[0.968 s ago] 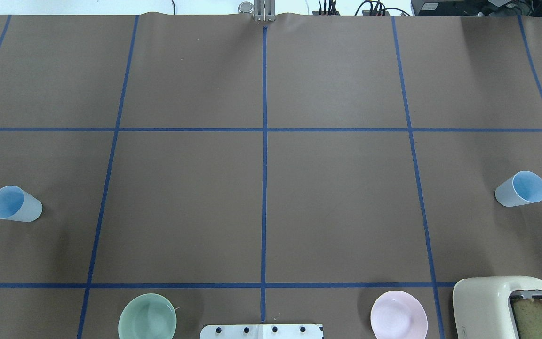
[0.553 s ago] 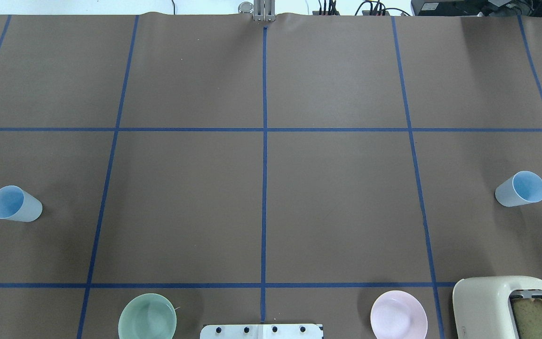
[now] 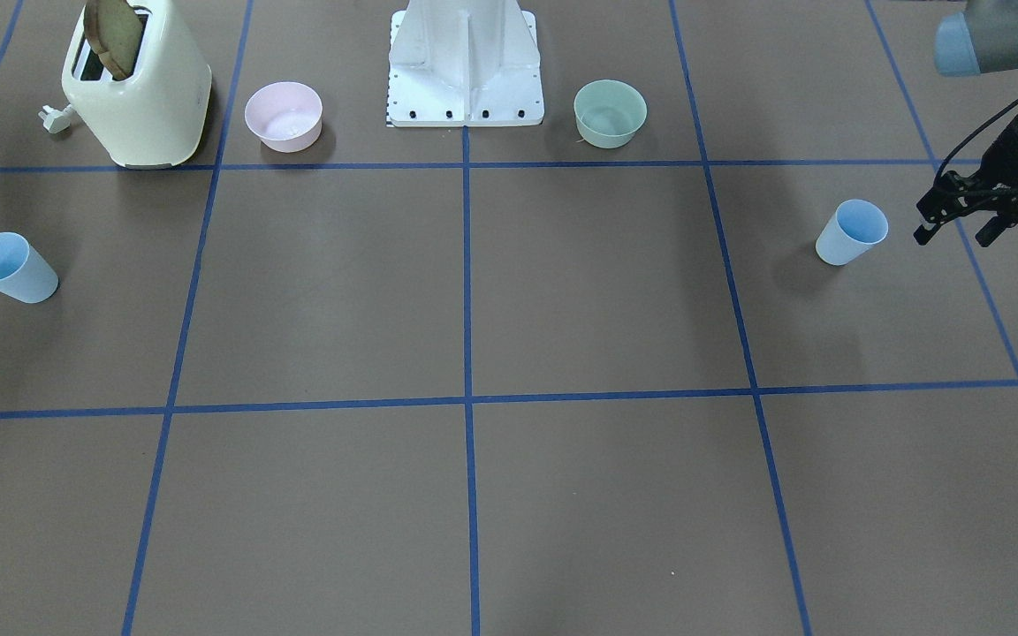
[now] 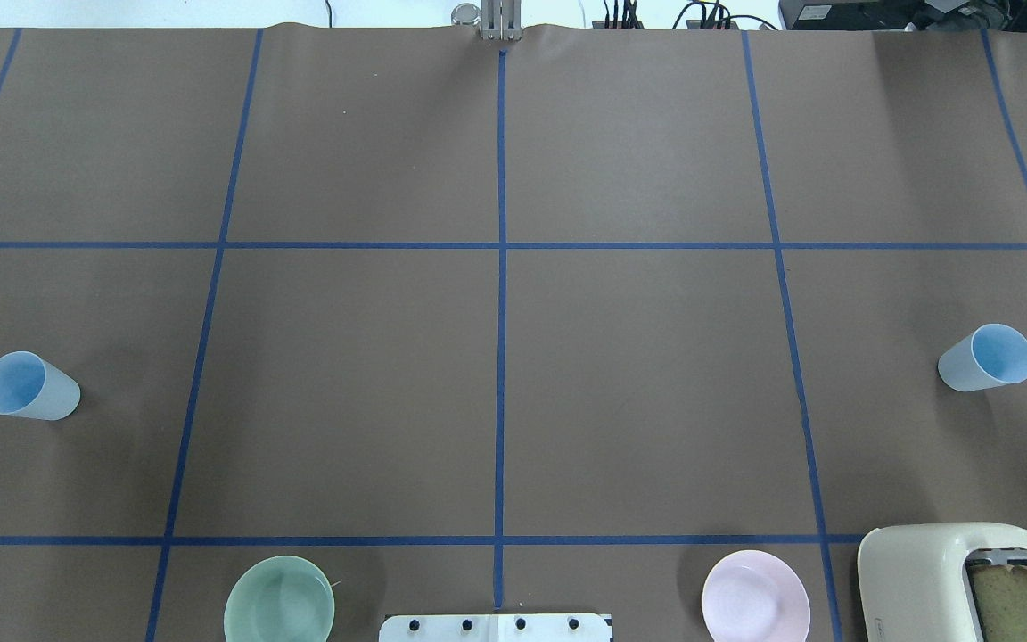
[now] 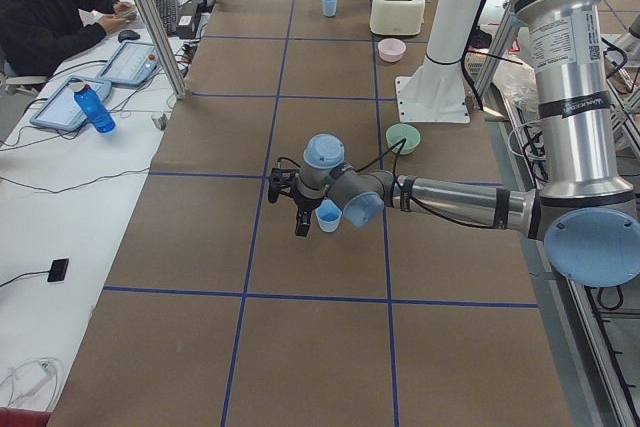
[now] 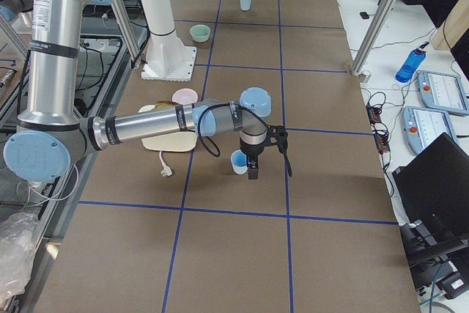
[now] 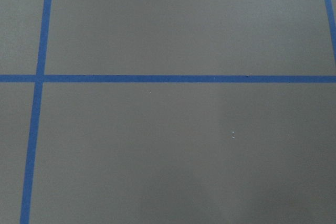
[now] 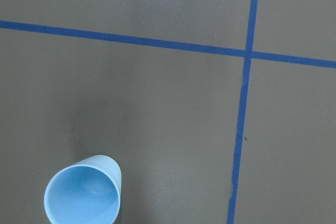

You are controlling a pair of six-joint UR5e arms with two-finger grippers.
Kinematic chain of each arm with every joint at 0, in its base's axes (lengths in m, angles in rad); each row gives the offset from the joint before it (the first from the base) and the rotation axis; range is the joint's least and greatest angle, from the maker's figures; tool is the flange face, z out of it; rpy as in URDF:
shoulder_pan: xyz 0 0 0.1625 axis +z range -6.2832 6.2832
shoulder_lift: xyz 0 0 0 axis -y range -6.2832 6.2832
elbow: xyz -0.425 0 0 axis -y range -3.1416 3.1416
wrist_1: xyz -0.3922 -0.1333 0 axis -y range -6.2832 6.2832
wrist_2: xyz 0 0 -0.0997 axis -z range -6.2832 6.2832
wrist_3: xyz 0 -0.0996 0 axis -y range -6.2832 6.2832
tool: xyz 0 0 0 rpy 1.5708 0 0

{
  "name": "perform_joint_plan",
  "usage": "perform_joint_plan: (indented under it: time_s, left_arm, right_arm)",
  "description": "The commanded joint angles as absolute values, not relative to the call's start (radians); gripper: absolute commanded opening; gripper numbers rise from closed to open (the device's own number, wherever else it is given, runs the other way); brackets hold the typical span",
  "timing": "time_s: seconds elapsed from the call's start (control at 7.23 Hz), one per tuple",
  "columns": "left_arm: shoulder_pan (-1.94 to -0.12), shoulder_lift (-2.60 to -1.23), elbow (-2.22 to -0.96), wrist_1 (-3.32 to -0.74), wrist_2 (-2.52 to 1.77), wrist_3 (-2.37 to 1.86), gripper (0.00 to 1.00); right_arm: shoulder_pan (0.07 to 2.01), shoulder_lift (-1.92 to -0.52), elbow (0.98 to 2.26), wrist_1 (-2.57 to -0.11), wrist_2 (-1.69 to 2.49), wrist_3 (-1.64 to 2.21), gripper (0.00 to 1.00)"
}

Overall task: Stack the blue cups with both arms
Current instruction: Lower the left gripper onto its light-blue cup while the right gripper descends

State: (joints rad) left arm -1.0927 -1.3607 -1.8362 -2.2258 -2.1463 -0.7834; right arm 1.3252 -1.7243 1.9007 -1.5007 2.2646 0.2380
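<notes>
Cup (image 3: 851, 231), second cup (image 3: 10, 268): pale blue, tapered, upright. Left pincer (image 3: 949, 235) spread, empty; right pincer (image 6: 270, 170) spread, empty.

Two blue cups (image 4: 29, 385) (image 4: 986, 358), one pink bowl (image 4: 755, 608), one green bowl (image 4: 279, 598), one toaster (image 4: 915, 580), one bread slice (image 4: 1017, 606), two arms (image 5: 460, 202) (image 6: 146, 126).

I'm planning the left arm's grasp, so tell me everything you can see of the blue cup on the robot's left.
The cup is a small light blue tumbler, smooth, plastic-looking, tapering to a narrower base. It stands upright, mouth up, apparently empty, on the brown table inside one blue-taped square. The left gripper hangs beside it on its outer side, fingers open, a gap between it and the cup. Only the table touches it.
</notes>
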Motion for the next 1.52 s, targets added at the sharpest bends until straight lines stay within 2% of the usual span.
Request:
perform_joint_plan:
  time_s: [0.0,0.83,1.38]
  left_arm:
    - [-1.033,-1.359,-1.839,-2.226,-2.129,-0.816,0.98]
    - [-0.899,-1.312,-1.839,-2.298,-2.085,-0.903,0.98]
    - [-0.893,-1.296,-1.832,-2.298,-2.083,-0.896,0.97]
  right_arm:
    - [1.293,-1.733,1.861,-1.415,2.264,0.275,1.0]
    - [1.293,-1.733,1.858,-1.413,2.27,0.273,1.0]
    - [1.293,-1.732,1.855,-1.413,2.269,0.273,1.0]
